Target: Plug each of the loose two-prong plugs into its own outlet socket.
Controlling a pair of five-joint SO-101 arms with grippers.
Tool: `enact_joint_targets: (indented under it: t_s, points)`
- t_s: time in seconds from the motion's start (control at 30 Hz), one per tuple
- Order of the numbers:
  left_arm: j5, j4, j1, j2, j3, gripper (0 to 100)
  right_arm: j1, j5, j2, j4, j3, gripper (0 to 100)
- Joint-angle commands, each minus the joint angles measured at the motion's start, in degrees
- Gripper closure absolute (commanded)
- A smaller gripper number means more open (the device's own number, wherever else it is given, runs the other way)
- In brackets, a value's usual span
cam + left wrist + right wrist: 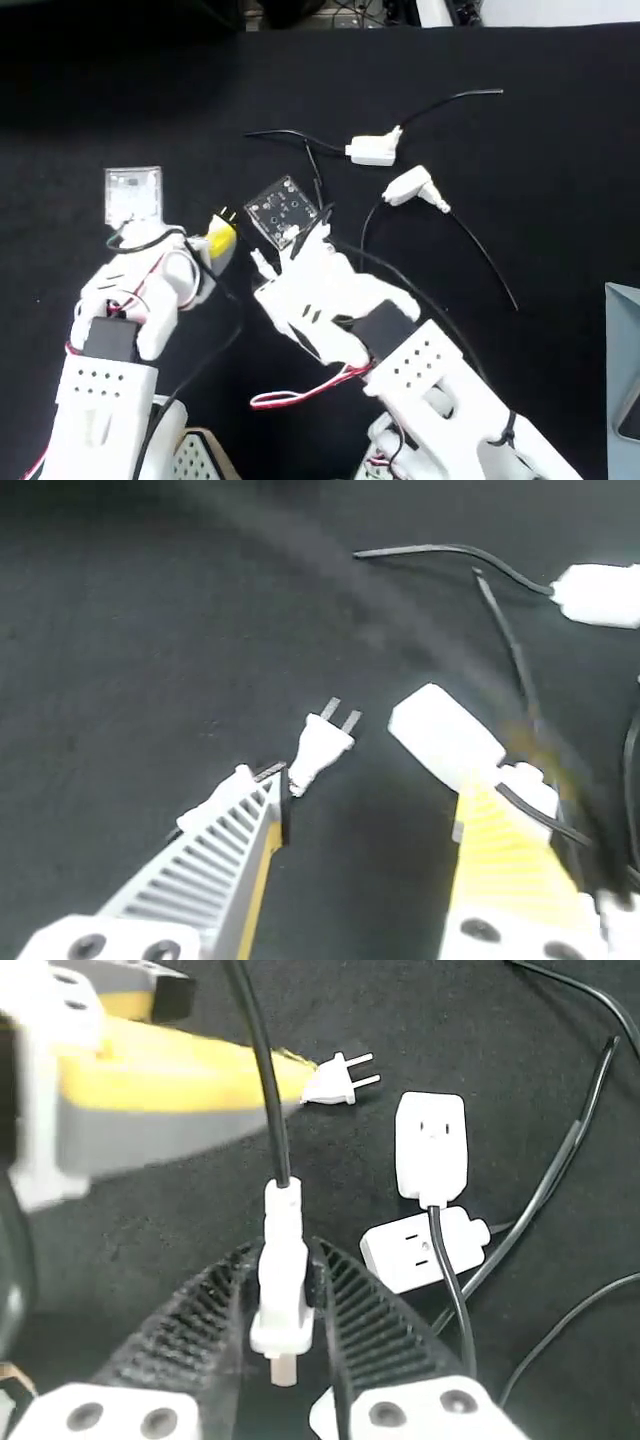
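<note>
My right gripper is clamping narrowly on the corded plug, and its black cord is running forward out of the jaws. Just beyond it, my left gripper is standing partly open, with the small plug touching the tip of one finger and its prongs pointing away. Farther out on the black table, the first socket is lying near the second socket.

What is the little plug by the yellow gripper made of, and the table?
Plug: smooth white plastic by its look, evenly coloured, slightly shiny. Its prongs: probably bare metal, thin and grey. Table: a matte black covering, maybe cloth or mat; no shine, hard to say.
</note>
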Motion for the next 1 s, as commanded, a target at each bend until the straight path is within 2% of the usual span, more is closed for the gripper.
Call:
enact_joint_targets:
  t_s: [0.0,0.13,0.3,0.57,0.67,0.8,0.97]
  points:
    - [0.18,-0.62,3.65,-0.62,-3.82,73,-0.88,-0.44,-1.27,-1.41,-0.13,98.7]
    - [0.00,-0.53,6.37,-0.62,-3.82,73,-0.88,-0.44,-1.19,-1.58,0.66,98.7]
    - [-4.31,0.53,6.81,-0.62,-3.82,73,-0.62,-0.44,-1.10,-5.63,4.26,98.7]
    - [-6.86,3.08,6.90,-1.23,-3.82,72,0.09,-0.44,-1.01,-6.07,5.14,98.7]
    - [-6.86,3.08,7.08,-4.57,-2.86,72,1.76,-0.44,-1.01,-6.07,5.14,98.7]
    - [-6.95,3.08,11.03,-12.66,1.19,72,1.85,-0.44,-1.01,-6.15,5.93,98.7]
    - [-10.64,3.08,13.14,-22.24,6.73,72,1.76,-0.44,-1.01,-6.24,6.29,98.7]
